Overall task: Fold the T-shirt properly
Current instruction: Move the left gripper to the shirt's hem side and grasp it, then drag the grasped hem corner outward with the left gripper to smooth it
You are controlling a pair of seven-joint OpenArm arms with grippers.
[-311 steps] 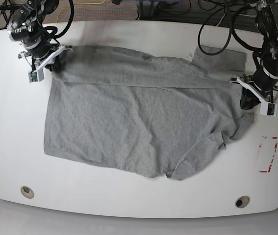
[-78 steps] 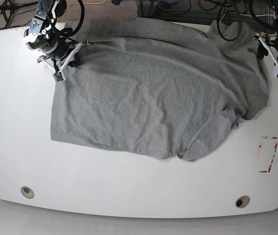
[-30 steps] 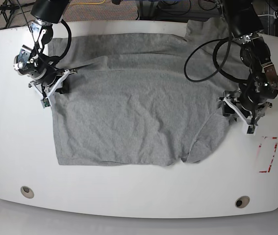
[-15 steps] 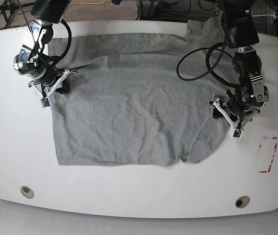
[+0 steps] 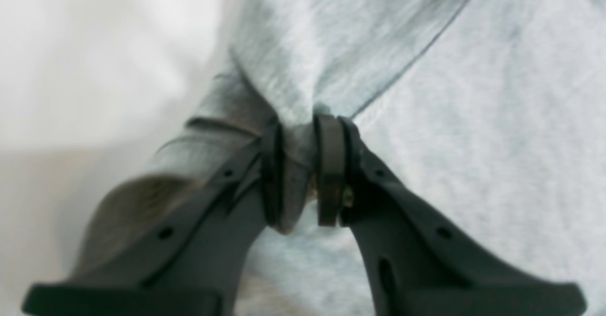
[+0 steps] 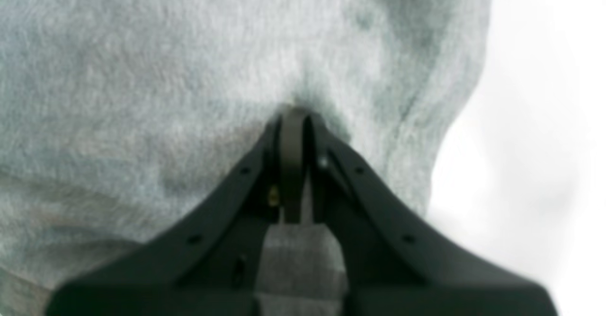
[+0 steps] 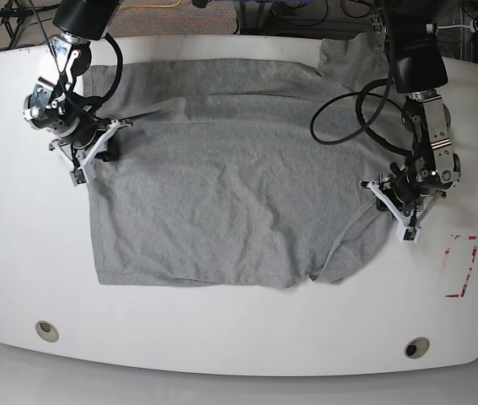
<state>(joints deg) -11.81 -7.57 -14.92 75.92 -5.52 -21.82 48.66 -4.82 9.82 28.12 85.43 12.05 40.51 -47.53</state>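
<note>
- left wrist view: the left gripper (image 5: pixel 303 164) has its jaws pinched on a raised fold of the t-shirt (image 5: pixel 473 141) near the cloth's edge; grey cloth is bunched between the pads (image 5: pixel 329 164), and the white table (image 5: pixel 94 46) shows to one side.
- right wrist view: the right gripper (image 6: pixel 293 164) is closed tight, its tips pressed into the t-shirt (image 6: pixel 142 70); a small pucker sits at the tips, so i judge it is gripping cloth near the edge.
- base view: the t-shirt (image 7: pixel 222 186) lies spread, plain side up, across the table (image 7: pixel 239 354). no fold made yet, so folding is all still to do. the left gripper (image 7: pixel 399 211) sits low at the sleeve side, arm bent down from above; the right gripper (image 7: pixel 83 156) sits low at the opposite edge.
</note>
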